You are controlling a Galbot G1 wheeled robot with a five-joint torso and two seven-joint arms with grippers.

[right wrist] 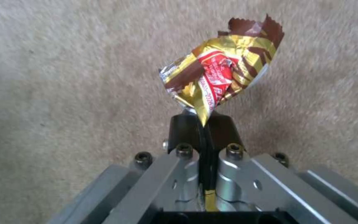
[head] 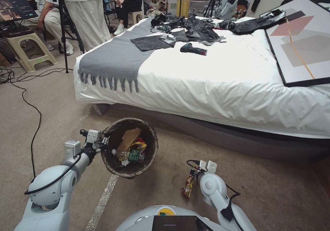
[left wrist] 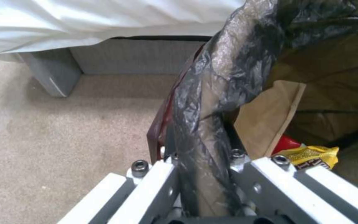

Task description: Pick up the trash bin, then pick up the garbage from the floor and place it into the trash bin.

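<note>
Right gripper (head: pixel 193 171), at about 5 o'clock in your head view, has its jaws pinched tight on one crinkled gold, brown and red foil snack wrapper (right wrist: pixel 222 73); you see the wrapper hanging clear of the tan short-pile carpet floor (right wrist: pixel 63 77). Left gripper (head: pixel 103 142), at about 7 o'clock, is clamped on the left rim of the one small round trash bin (head: pixel 150 145) with the dark bag folded over its edge, and it holds that bin tilted with the mouth toward you, just left of the wrapper.

Count inside the bin: one flat brown paper bag (head: pixel 129 138), one yellow snack packet (left wrist: pixel 311 157), one small clear bottle with a green label (head: pixel 132 155), and a scrap of white tissue (head: pixel 124 163). A red piece beside the paper bag is half covered, and you cannot tell what it is.

Past the bin, from 12 to 3 o'clock, stands one white-sheeted bed (head: pixel 220 83) on a grey base, with a grey fringed throw (head: pixel 113 60), black plastic bags (head: pixel 196 29) and a framed picture (head: pixel 302 41) on it. One black cable (head: pixel 34 127) runs over the carpet at 9 o'clock, and a pale tape strip (head: pixel 103 200) lies at 6 o'clock. The liner hides the bin's wall at the left gripper's fingers.
</note>
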